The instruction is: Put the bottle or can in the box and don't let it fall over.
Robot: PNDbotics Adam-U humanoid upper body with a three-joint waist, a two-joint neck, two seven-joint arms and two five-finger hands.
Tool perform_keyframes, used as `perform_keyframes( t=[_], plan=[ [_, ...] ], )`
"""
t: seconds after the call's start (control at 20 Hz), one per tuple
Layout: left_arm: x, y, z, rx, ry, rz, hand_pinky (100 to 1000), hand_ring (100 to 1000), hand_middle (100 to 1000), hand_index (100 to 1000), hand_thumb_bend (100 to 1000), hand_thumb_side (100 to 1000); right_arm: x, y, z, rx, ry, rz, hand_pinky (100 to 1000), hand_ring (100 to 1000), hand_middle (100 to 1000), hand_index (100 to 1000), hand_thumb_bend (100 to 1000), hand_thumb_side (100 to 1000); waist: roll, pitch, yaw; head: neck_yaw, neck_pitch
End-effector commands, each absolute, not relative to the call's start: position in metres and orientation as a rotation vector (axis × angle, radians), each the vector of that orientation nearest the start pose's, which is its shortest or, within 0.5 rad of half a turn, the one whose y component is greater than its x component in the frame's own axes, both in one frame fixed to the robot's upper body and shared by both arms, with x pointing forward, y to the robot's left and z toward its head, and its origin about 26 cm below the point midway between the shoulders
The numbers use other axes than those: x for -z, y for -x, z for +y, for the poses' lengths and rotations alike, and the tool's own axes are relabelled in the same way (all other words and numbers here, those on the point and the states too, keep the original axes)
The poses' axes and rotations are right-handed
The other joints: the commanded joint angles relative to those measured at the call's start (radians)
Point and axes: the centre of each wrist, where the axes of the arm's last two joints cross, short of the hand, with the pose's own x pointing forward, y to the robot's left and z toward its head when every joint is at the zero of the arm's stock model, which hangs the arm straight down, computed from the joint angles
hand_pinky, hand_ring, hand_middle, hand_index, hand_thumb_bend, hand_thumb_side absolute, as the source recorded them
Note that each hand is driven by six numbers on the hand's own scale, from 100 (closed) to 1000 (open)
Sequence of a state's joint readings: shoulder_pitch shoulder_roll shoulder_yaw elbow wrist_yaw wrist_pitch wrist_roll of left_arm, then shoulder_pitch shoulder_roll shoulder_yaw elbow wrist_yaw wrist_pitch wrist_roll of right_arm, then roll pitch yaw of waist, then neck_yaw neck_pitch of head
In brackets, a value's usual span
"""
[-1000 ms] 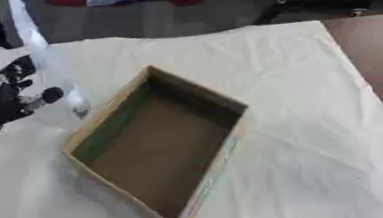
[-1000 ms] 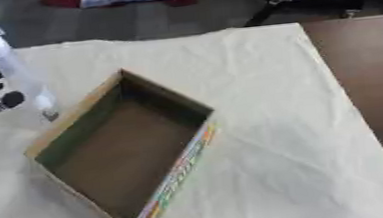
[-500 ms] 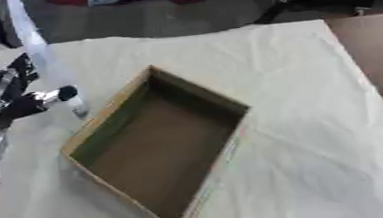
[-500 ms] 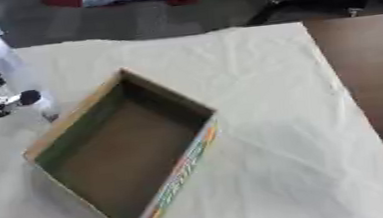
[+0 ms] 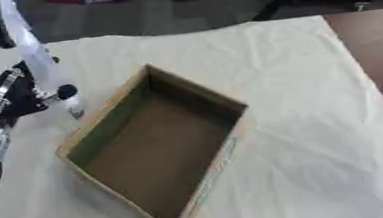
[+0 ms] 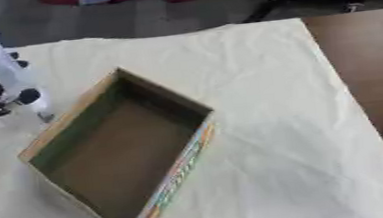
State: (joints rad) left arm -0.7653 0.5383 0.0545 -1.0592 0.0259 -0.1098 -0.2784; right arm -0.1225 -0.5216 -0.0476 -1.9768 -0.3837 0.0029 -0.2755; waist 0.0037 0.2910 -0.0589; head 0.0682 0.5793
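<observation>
Your worktop (image 5: 301, 120) is covered by a pale cream cloth, with bare brown surface showing along its right edge. On the cloth, toward the left, sits the open cardboard box (image 5: 159, 149), turned at an angle, its brown floor bare and its outer long side printed in colours. Your left hand (image 5: 18, 95) comes in from the left edge, just beside the box's upper left wall. Its fingers are curled round a tall clear bottle (image 5: 36, 60), which stands roughly upright, leaning a little, its base down near the cloth just outside the box's left wall. The bottle is outside the box. Your right hand shows in neither view.
</observation>
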Motion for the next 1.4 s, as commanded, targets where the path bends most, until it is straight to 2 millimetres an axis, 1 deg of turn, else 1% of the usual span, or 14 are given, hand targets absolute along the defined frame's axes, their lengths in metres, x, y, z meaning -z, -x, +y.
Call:
perform_keyframes(
  t=[0.05,0.25,0.35,0.4,0.75,0.85,0.9,0.95,1.05,1.15,1.2,1.25,1.35,1.4],
  plan=[
    [-0.211,-0.441,0.376,0.569,-0.277,-1.883,1000,1000,1000,788,922,406,-0.181,-0.278,-0.317,0.002,0.154,-2.112,962,1000,1000,817,100,515,0.0,-0.012,-0.001,-0.001,0.002],
    [-0.209,-0.442,0.376,0.561,-0.246,-1.874,1000,1000,1000,749,848,311,-0.181,-0.278,-0.317,0.007,0.155,-2.107,963,1000,1000,818,100,520,0.0,-0.012,-0.001,-0.001,0.0],
    [-0.209,-0.442,0.374,0.561,-0.229,-1.875,1000,1000,1000,742,848,296,-0.181,-0.278,-0.317,0.009,0.153,-2.105,963,1000,1000,818,100,521,0.0,-0.012,-0.002,-0.001,-0.001],
    [-0.209,-0.442,0.373,0.563,-0.221,-1.876,1000,1000,1000,728,842,257,-0.18,-0.278,-0.316,0.01,0.153,-2.104,963,1000,1000,818,100,521,-0.001,-0.012,-0.002,0.0,-0.001],
    [-0.207,-0.445,0.366,0.544,-0.176,-1.878,1000,1000,1000,667,810,189,-0.18,-0.278,-0.316,0.02,0.148,-2.098,965,1000,1000,818,100,531,-0.003,-0.011,-0.004,0.004,-0.003],
    [-0.206,-0.446,0.365,0.533,-0.159,-1.873,1000,1000,1000,627,779,156,-0.179,-0.278,-0.315,0.023,0.147,-2.096,966,1000,1000,819,100,531,-0.004,-0.011,-0.005,0.005,-0.004],
    [-0.205,-0.446,0.364,0.526,-0.151,-1.87,1000,1000,1000,602,741,118,-0.179,-0.278,-0.315,0.025,0.147,-2.096,966,1000,1000,819,100,531,-0.004,-0.011,-0.005,0.005,-0.005],
    [-0.204,-0.447,0.364,0.519,-0.143,-1.867,1000,1000,1000,599,736,116,-0.179,-0.278,-0.316,0.026,0.148,-2.095,966,1000,1000,819,100,531,-0.004,-0.011,-0.005,0.006,-0.005],
    [-0.203,-0.447,0.363,0.5,-0.128,-1.859,1000,1000,1000,565,680,100,-0.179,-0.278,-0.316,0.03,0.149,-2.094,967,1000,1000,819,100,530,-0.005,-0.01,-0.006,0.007,-0.006],
    [-0.202,-0.448,0.362,0.484,-0.117,-1.85,1000,1000,1000,539,606,100,-0.178,-0.278,-0.315,0.033,0.149,-2.092,967,1000,1000,819,100,529,-0.006,-0.01,-0.007,0.007,-0.006],
    [-0.202,-0.449,0.362,0.477,-0.114,-1.846,1000,1000,1000,520,527,100,-0.178,-0.278,-0.315,0.035,0.149,-2.091,968,1000,1000,819,100,529,-0.006,-0.01,-0.007,0.008,-0.007],
    [-0.201,-0.449,0.362,0.472,-0.112,-1.843,1000,1000,996,512,508,100,-0.178,-0.278,-0.315,0.036,0.149,-2.091,968,1000,1000,819,100,529,-0.006,-0.009,-0.007,0.008,-0.008],
    [-0.2,-0.449,0.362,0.469,-0.114,-1.839,1000,1000,960,470,423,100,-0.178,-0.278,-0.315,0.038,0.149,-2.09,968,1000,1000,817,100,529,-0.006,-0.009,-0.008,0.009,-0.008],
    [-0.2,-0.449,0.363,0.467,-0.121,-1.836,1000,1000,923,428,425,100,-0.178,-0.278,-0.315,0.04,0.149,-2.089,969,1000,1000,817,100,529,-0.007,-0.009,-0.008,0.009,-0.009]
  ],
)
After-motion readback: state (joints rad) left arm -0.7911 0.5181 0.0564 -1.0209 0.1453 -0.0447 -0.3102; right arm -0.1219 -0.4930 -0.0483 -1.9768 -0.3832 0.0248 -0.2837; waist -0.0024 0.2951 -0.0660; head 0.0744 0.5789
